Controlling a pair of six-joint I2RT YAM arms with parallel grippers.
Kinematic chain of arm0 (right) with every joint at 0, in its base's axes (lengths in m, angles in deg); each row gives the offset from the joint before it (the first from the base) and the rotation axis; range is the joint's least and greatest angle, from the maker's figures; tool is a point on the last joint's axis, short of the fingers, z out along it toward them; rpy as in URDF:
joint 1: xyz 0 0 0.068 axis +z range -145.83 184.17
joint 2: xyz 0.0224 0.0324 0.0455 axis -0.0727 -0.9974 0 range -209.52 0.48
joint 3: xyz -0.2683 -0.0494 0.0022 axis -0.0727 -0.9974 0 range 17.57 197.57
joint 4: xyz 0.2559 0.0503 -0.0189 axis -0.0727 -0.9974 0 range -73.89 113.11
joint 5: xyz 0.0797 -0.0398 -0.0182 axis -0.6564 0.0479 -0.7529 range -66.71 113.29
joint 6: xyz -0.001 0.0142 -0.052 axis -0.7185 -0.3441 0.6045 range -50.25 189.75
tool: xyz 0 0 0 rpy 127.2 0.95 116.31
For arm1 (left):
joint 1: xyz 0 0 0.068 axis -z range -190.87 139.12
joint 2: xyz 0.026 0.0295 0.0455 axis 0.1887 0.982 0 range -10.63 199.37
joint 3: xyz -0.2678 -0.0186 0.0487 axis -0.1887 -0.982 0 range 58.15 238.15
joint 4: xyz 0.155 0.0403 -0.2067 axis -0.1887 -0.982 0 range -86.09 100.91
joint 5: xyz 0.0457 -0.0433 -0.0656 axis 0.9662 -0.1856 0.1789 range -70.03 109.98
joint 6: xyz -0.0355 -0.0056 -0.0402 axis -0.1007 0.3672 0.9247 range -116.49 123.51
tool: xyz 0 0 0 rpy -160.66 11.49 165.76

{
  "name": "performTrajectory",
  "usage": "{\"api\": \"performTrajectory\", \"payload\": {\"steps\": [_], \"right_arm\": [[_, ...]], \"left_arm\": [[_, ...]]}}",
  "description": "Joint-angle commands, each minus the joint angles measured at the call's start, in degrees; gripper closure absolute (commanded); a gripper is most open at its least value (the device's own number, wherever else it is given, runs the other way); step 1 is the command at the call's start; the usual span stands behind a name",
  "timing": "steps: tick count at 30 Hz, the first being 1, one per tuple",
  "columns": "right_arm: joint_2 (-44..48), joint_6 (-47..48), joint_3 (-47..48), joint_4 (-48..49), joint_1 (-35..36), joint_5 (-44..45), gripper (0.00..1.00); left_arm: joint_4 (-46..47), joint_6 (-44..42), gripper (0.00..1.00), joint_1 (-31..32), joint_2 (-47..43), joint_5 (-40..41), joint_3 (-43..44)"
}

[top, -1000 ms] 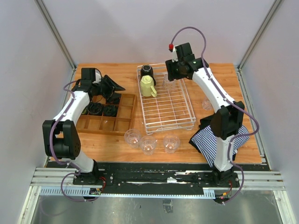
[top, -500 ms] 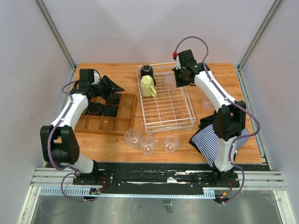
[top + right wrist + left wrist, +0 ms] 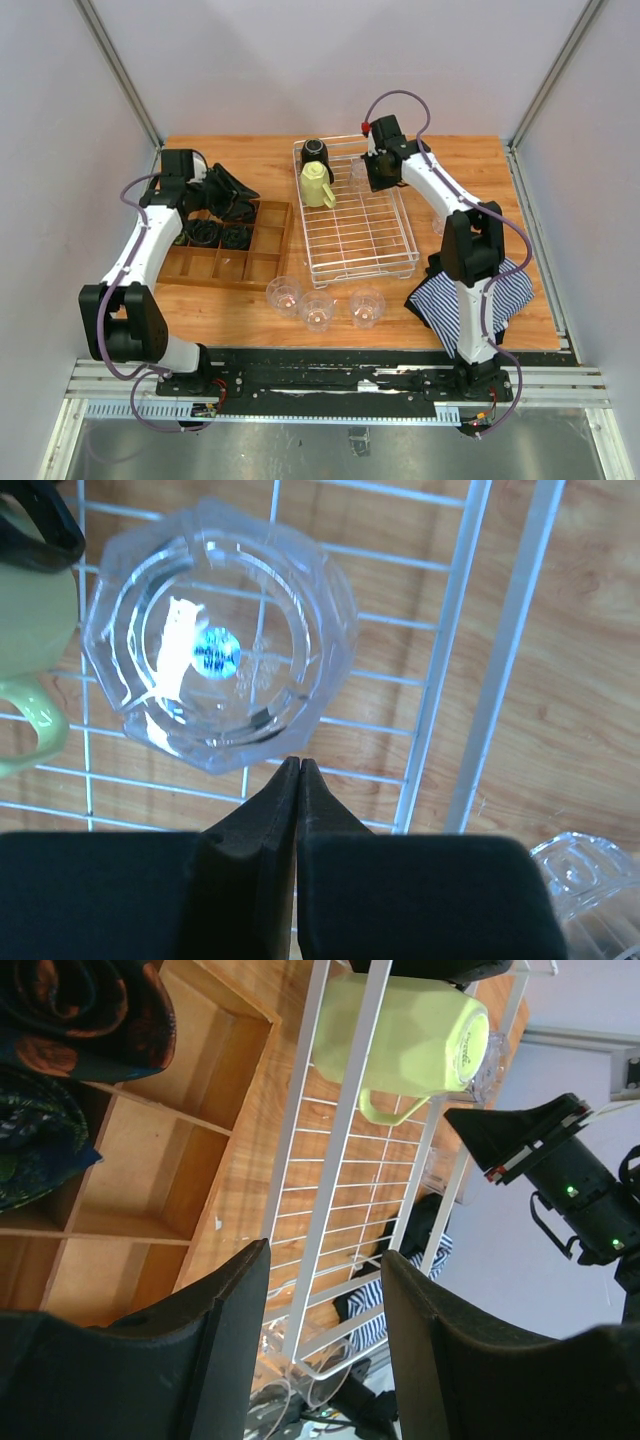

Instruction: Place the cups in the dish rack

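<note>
The white wire dish rack (image 3: pixel 375 250) stands mid-table. In it lie a black mug (image 3: pixel 316 152), a pale yellow-green mug (image 3: pixel 318 186) and one clear tumbler (image 3: pixel 357 176), upside down in the right wrist view (image 3: pixel 220 655). My right gripper (image 3: pixel 377 172) is shut and empty, its tip (image 3: pixel 299 764) just beside that tumbler. Three tumblers (image 3: pixel 318 309) stand in front of the rack, and another (image 3: pixel 443 223) to its right. My left gripper (image 3: pixel 236 190) is open and empty (image 3: pixel 325 1260) over the wooden tray, looking toward the rack (image 3: pixel 300 1220) and the yellow-green mug (image 3: pixel 400 1035).
A brown wooden compartment tray (image 3: pixel 255 265) left of the rack holds dark bundled items (image 3: pixel 220 233). A blue-and-white striped cloth (image 3: pixel 450 300) lies at the front right beside the right arm. A tumbler (image 3: pixel 590 880) stands just outside the rack's right wall.
My right gripper has swung left and down to the tumbler in the rack's back right part. My left arm has drawn back a little to the left.
</note>
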Motion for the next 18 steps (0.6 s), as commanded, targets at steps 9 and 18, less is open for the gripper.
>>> {"api": "performTrajectory", "payload": {"steps": [9,18], "right_arm": [[-5.41,2.74,7.81,4.88,-0.18,2.51,0.99],[-8.42,1.71,9.21,7.96,0.06,1.02,0.99]], "left_arm": [[-4.78,-2.12,0.47,-0.74,-3.74,2.44,1.56],[-6.08,-2.61,0.47,-0.83,-4.67,3.34,0.59]]}}
